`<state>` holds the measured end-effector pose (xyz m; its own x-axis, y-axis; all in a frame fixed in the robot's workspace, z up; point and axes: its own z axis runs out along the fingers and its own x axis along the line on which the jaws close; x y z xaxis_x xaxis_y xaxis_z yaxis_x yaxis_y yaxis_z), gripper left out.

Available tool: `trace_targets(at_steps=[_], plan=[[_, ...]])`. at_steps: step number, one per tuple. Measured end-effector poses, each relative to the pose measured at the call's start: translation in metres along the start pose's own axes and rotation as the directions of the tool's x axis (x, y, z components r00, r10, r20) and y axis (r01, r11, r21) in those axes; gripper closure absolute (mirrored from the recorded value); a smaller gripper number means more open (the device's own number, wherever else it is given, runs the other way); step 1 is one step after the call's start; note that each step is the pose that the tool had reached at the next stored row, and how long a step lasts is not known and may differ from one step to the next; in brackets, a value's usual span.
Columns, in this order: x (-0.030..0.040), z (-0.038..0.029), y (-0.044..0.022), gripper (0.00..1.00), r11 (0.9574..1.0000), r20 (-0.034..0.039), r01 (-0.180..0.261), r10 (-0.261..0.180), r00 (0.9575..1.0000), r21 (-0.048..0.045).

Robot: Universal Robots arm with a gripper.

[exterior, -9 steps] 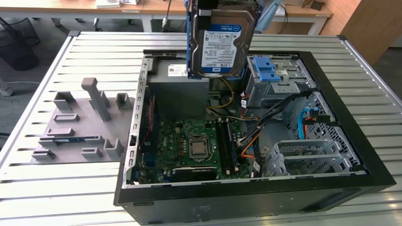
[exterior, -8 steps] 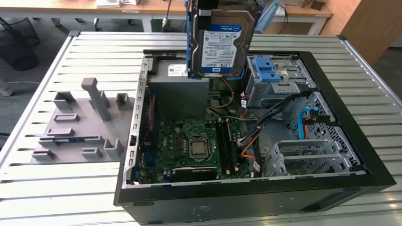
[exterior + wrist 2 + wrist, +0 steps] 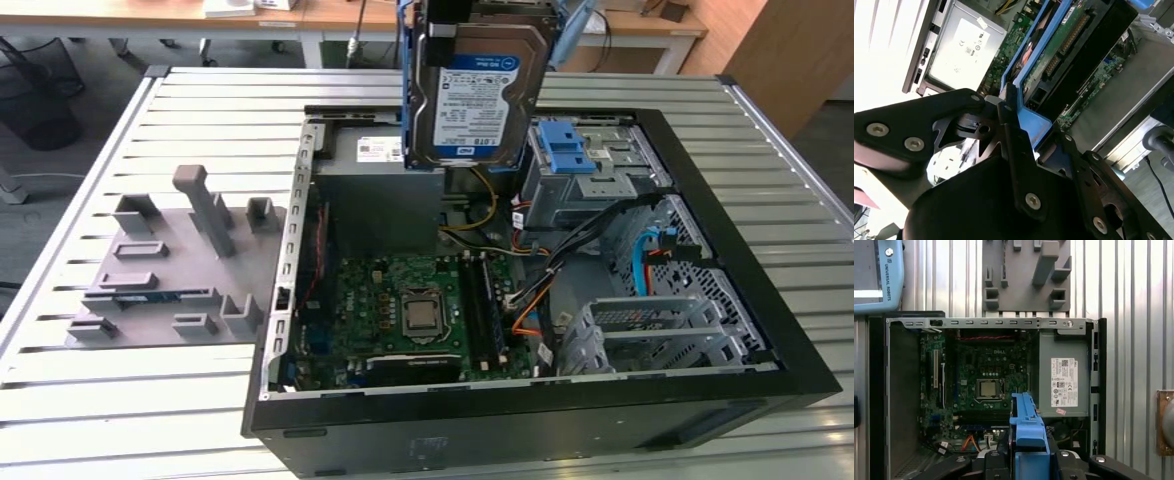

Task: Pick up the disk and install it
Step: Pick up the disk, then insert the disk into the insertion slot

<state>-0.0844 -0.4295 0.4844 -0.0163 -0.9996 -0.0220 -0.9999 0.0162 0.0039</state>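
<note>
The disk, a silver hard drive with a white-and-blue label in a blue plastic carrier, hangs upright above the back of the open computer case. My gripper is shut on the disk's blue carrier, with black fingers pressed against its end. In the first wrist view the carrier's blue edge sticks out from the gripper over the motherboard. The metal drive cage with a blue latch sits just below the disk, toward the exterior view's right.
A grey plastic fixture block lies on the slatted metal table at the exterior view's left of the case. Inside the case are a power supply, loose cables and a second metal cage. A blue-edged pendant lies nearby.
</note>
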Motion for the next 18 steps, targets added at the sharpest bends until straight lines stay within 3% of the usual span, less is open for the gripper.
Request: trace_targets(at_steps=[5,6,18], plan=[[0.0117,0.0,-0.0004,0.64,1.0,0.0,0.0,0.0,1.0,0.0009],[0.0177,0.0004,-0.0016,0.64,1.0,0.0001,0.0,0.0,1.0,0.0011],[0.0177,0.0003,-0.0019,0.64,1.0,0.0,0.0,0.0,1.0,0.0009]])
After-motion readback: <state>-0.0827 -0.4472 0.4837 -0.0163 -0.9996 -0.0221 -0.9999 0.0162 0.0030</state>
